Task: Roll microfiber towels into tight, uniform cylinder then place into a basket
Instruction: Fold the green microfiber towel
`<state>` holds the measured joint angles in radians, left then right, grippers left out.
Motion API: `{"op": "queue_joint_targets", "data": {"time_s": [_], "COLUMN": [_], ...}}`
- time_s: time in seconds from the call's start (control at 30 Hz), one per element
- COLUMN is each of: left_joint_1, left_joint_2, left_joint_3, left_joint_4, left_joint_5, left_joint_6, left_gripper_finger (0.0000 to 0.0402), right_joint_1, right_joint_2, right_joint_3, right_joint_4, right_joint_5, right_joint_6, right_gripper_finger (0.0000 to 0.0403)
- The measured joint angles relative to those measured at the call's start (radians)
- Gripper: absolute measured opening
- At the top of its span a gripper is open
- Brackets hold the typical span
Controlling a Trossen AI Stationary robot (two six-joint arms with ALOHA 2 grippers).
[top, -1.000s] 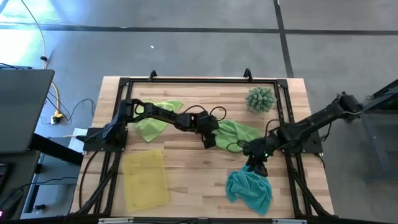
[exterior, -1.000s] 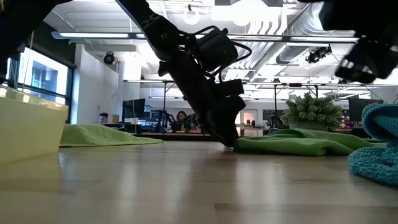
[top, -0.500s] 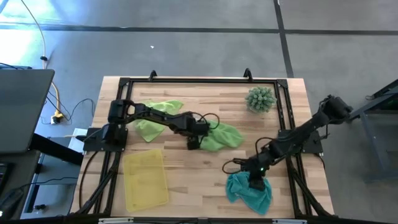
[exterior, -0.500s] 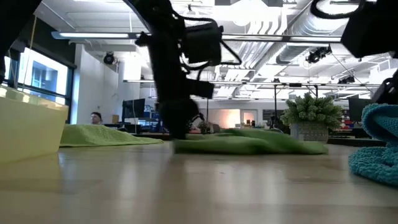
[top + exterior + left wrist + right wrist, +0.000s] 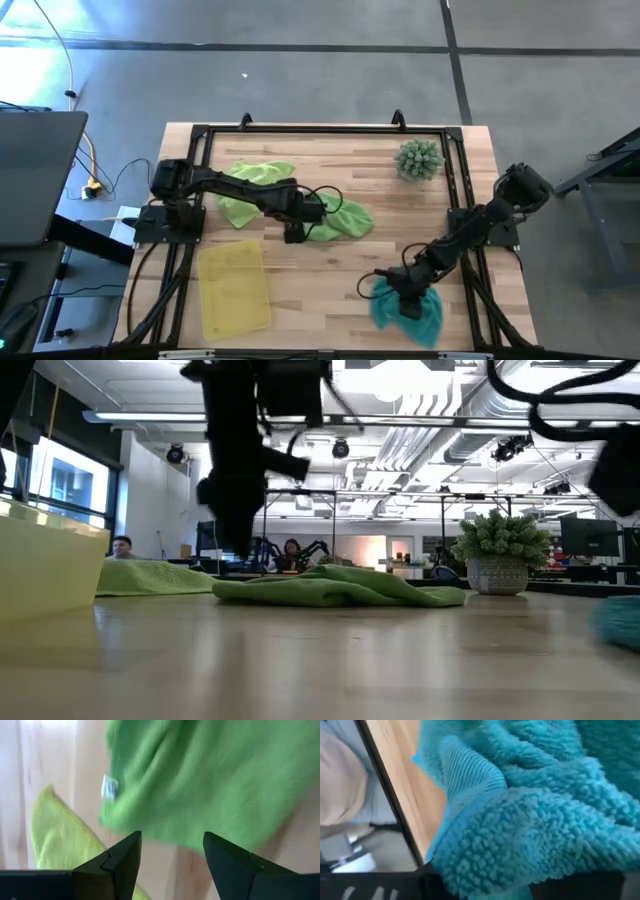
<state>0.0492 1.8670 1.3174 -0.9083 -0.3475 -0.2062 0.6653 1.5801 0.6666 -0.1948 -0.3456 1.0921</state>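
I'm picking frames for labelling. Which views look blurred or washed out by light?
Left wrist view: the green towel is smeared with motion blur, and the wood is washed out. Low view: the dark left arm is backlit against bright ceiling lights. Right wrist view: the teal towel fills the frame, soft at the near edge. High view: evenly lit.

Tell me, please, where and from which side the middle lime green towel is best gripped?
Probably its thin left edge, from above. The lime green towel lies crumpled and low on the table, and the open left gripper hovers at that edge already.
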Motion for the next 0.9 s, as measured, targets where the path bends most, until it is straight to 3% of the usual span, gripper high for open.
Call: {"op": "queue_joint_targets", "data": {"time_s": [0.3,0.53,0.73,0.9], "left_joint_1": [-0.061,-0.092,-0.099,-0.087], "left_joint_2": [-0.033,-0.027,-0.027,-0.033], "left_joint_3": [0.002,0.000,0.001,-0.003], "left_joint_4": [0.073,0.089,0.099,0.062], "left_joint_5": [0.072,0.113,0.106,0.104], "left_joint_6": [0.007,0.127,0.183,0.192], "left_gripper_finger": [0.0204,0.0204,0.0204,0.0204], "right_joint_1": [0.076,0.088,0.075,0.039], "right_joint_2": [-0.027,-0.076,-0.100,-0.099], "right_joint_3": [0.000,0.064,0.178,0.266], "right_joint_4": [-0.120,-0.173,-0.292,-0.459], "right_joint_5": [-0.160,-0.160,-0.013,0.266], "right_joint_6": [0.195,0.208,0.107,-0.061], "right_gripper_finger": [0.0146,0.0147,0.0147,0.0147]}}
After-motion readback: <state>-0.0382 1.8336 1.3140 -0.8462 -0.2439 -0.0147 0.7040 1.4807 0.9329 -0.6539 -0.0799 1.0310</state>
